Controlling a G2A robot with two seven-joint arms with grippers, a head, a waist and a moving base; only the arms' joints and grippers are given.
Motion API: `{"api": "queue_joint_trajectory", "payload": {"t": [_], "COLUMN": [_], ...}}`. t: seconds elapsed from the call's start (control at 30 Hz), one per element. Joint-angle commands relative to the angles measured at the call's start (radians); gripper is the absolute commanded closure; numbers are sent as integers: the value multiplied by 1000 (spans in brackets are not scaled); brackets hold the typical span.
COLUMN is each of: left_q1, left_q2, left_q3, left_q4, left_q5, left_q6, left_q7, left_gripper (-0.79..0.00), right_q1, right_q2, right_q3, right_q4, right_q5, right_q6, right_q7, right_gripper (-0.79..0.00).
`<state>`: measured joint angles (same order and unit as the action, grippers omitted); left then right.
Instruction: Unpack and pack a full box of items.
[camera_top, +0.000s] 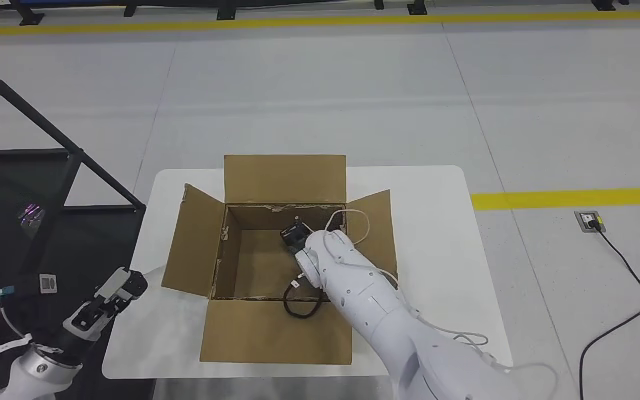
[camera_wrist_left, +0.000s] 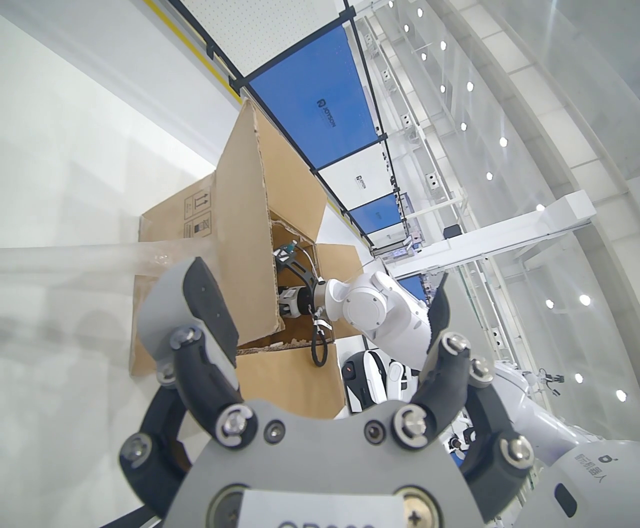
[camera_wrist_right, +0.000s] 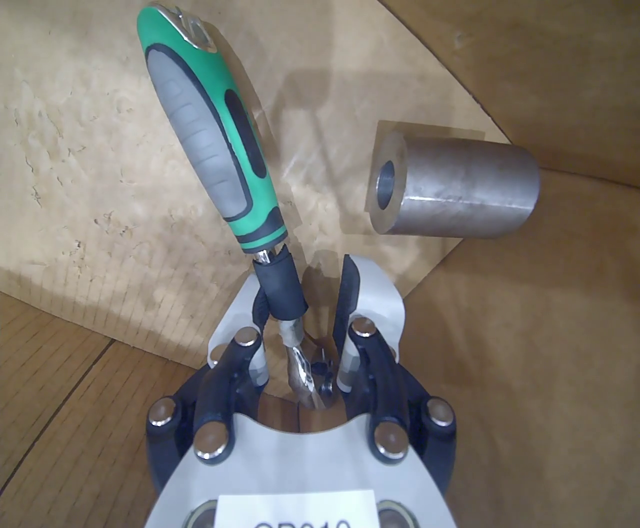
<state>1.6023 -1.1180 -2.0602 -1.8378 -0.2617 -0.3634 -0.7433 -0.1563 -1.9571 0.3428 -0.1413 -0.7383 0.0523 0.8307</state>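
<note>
Down in the brown cardboard box (camera_wrist_right: 100, 150): green-and-grey rubber-handled ratchet wrench (camera_wrist_right: 215, 130) lay near a grey steel cylinder (camera_wrist_right: 465, 190).
Right gripper (camera_wrist_right: 305, 282): part-open around the wrench's black neck; nothing clamped.
Handling: stiff, probably head-heavy; rubber handle looked grippier.
Left gripper (camera_wrist_left: 320, 280): wide open, empty, beside the box.

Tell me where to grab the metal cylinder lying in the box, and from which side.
Probably across its mid-length, from above. The metal cylinder lies on its side in the box, so its curved flanks are open to the right pincer. Its bore end faces sideways, towards the green-handled tool.
</note>
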Motion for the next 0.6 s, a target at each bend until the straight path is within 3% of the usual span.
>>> {"api": "queue_joint_trajectory", "payload": {"t": [0.0, 0.07, 0.57], "left_q1": [2, 7, 16], "left_q2": [0, 0, 7], "left_q3": [-1, -1, 9], "left_q4": [4, 6, -1], "left_q5": [-2, -11, -7], "left_q6": [0, -7, -10], "left_q7": [1, 1, 11], "left_gripper": [-785, -785, -785], "right_q1": [2, 13, 4], "right_q2": [-1, 0, 4], "right_q3": [-1, -2, 2], "right_q4": [-12, -12, -16], "right_q5": [-2, -10, -20], "right_q6": [-21, -76, -88], "right_q7": [0, 12, -7], "right_gripper": [-108, -785, -785]}}
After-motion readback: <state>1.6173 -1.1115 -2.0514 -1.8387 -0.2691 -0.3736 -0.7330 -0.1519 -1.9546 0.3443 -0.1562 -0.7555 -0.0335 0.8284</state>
